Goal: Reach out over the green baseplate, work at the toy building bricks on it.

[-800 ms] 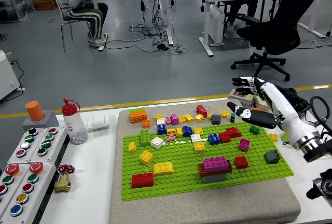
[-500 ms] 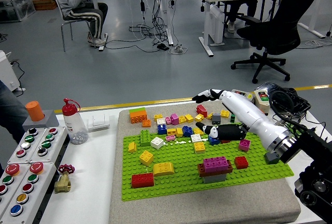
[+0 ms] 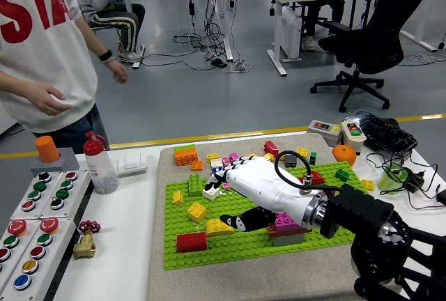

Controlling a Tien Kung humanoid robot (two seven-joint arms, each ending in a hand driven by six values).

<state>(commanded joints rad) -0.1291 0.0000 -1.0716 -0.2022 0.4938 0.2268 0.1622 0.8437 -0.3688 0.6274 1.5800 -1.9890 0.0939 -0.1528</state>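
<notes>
Green studded plastic, the flat baseplate [image 3: 244, 245] lies on a grey-beige mat [image 3: 279, 276] at the middle of the white table [image 3: 125, 245], and loose toy bricks are scattered over its far half and just beyond its far edge; a red oblong brick [image 3: 191, 242] sits near its front left corner, a yellow curved brick [image 3: 218, 227] just right of that, a small yellow square brick [image 3: 196, 211] behind them, and a magenta brick stacked on a brown and grey block [image 3: 287, 228] stands near the front middle; the robot's right hand [image 3: 240, 196], white-backed with black fingers, reaches in from the lower right and lies across the middle of the plate, its fingers [image 3: 233, 223] loosely spread and bent down over the bricks, one dark fingertip just beside the yellow curved brick; I cannot tell whether anything is held under the palm; the left arm is out of sight; to the left of the mat stand a clear bottle with a red cap [image 3: 100, 165], an orange cylinder on a grey base [image 3: 47, 149], and a panel of coloured push buttons [image 3: 35, 221], with a small brass valve with a red handle [image 3: 85, 238] beside it; at the far left a person in a grey sweatshirt [image 3: 42, 43] stands by the table, one hand [image 3: 49, 99] held in front of the body, touching nothing on the table.
</notes>
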